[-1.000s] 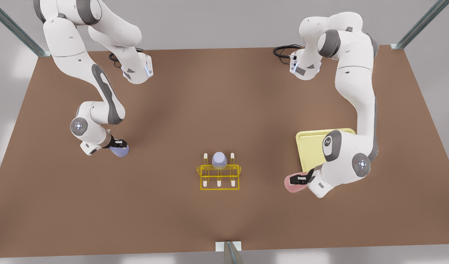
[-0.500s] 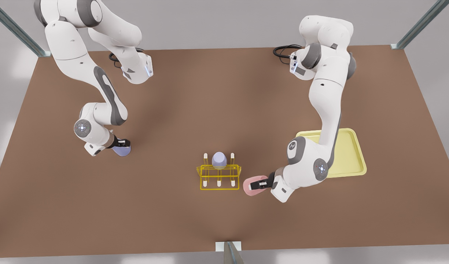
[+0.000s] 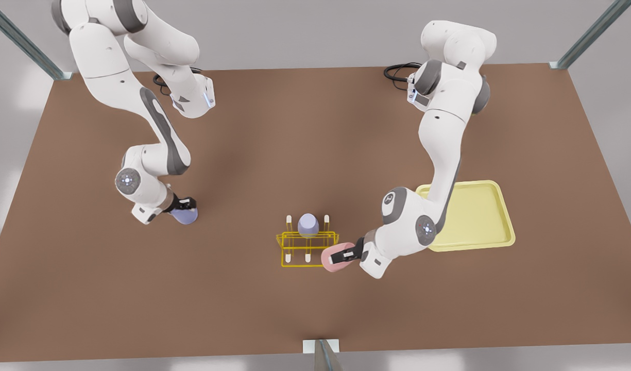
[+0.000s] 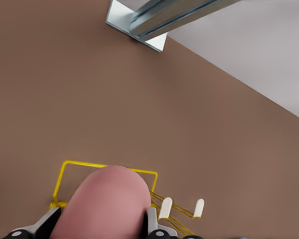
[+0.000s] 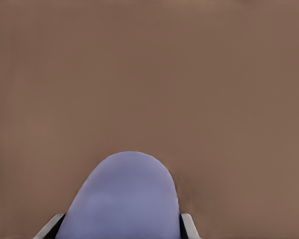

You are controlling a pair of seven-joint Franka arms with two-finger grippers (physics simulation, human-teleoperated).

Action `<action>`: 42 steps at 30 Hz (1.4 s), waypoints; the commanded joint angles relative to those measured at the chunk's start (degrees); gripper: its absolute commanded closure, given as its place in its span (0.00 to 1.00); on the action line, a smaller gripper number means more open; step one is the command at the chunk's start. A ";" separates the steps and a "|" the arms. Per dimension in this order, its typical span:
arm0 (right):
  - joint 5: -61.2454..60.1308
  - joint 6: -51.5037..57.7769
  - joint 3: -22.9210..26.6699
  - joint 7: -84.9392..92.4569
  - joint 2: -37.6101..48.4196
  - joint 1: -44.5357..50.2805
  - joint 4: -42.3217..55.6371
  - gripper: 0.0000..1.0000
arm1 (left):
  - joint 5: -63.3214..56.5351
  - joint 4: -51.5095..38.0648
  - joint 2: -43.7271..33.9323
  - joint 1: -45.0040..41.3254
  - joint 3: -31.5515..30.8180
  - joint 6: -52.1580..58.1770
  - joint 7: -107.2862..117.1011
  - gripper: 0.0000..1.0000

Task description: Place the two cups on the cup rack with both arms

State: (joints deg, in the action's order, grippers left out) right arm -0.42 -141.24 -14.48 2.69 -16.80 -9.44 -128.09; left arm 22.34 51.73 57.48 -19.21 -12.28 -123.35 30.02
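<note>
A: Status on the cups?

B: The pink cup (image 3: 335,259) is clamped between the fingers of the left gripper (image 3: 346,254), at the cup rack (image 3: 307,249) corner on the front view's right. In the left wrist view the pink cup (image 4: 105,205) is seen over the yellow frame, with white-tipped pegs (image 4: 198,208) just beside it.

A: And the other one?

B: The lavender cup (image 3: 185,216) is gripped by the right gripper (image 3: 184,203), well apart from the rack, on the front view's left. The same cup (image 5: 123,199) is seen pinched at its sides in the right wrist view, above bare table (image 3: 88,288).

A: Rack occupancy?

B: One back peg is already taken by a second lavender cup (image 3: 308,225). The pale-yellow tray (image 3: 490,226) is not involved.

A: Handling notes?

B: The cups are judged light and rigid, with smooth tapered walls, so slip toward the narrow end is a risk. A side grip across the body, as held now, is considered right; a moderate squeeze should be enough. Whether the walls are brittle can't be told.

A: Next move?

B: The pink cup's mouth would probably need lining up over a free front peg before lowering. The wire frame looks light and could be nudged if clipped.
</note>
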 commanded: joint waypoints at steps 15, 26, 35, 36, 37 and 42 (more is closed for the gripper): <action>-15.05 1.67 -6.88 -2.34 -9.92 11.73 22.35 0.18 | -25.93 0.04 -17.74 19.29 3.59 49.32 -14.89 0.00; -14.08 1.94 -6.35 -1.46 -15.63 10.23 29.82 0.18 | -25.33 27.28 -38.50 19.04 6.22 43.01 -33.71 0.00; -14.70 8.26 -6.97 -1.55 -26.62 10.32 46.52 0.18 | -24.62 27.46 -38.24 18.86 5.96 42.93 -33.80 0.00; -14.78 9.23 -7.58 -1.55 -27.85 10.32 48.36 0.18 | -24.62 27.37 -38.24 18.77 5.96 42.93 -33.54 0.00; -15.22 9.85 -7.94 -1.55 -28.64 10.32 49.95 0.18 | -24.62 27.37 -38.24 18.68 5.96 42.93 -33.54 0.00; -19.53 9.67 -9.52 -1.81 -30.49 10.32 53.20 0.18 | -24.62 27.28 -38.24 18.77 5.96 42.84 -33.63 0.00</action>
State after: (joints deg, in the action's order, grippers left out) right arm -18.67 -132.88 -23.83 1.82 -47.15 0.88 -75.29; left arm -2.28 79.11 19.32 -0.47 -6.33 -80.76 3.91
